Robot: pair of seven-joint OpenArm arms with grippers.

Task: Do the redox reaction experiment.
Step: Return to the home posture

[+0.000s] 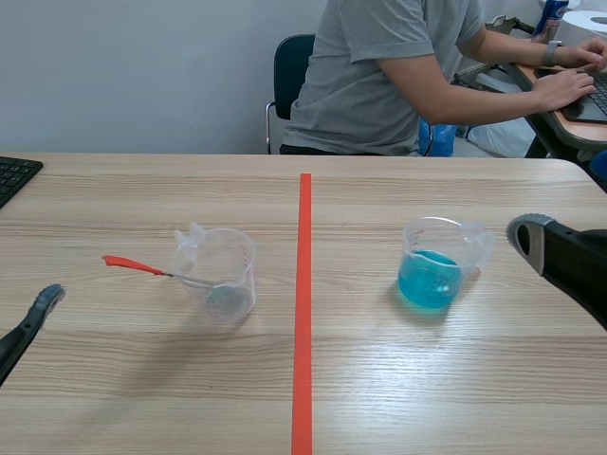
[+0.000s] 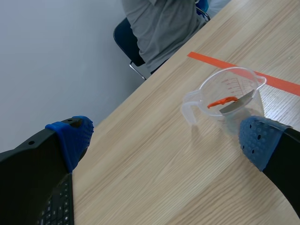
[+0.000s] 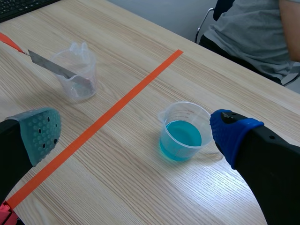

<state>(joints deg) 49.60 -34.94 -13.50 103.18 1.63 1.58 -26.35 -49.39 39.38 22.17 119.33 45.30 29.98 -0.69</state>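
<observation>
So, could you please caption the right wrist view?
Open fingers beside the blue-liquid cup; a spatula rests in the clear cup.

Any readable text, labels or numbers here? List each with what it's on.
No text in these views is legible.
Clear cup: red graduation marks and figures on its wall, too small to read.
Keyboard: key legends too small to read.
Cup of blue liquid: no print that can be made out.
</observation>
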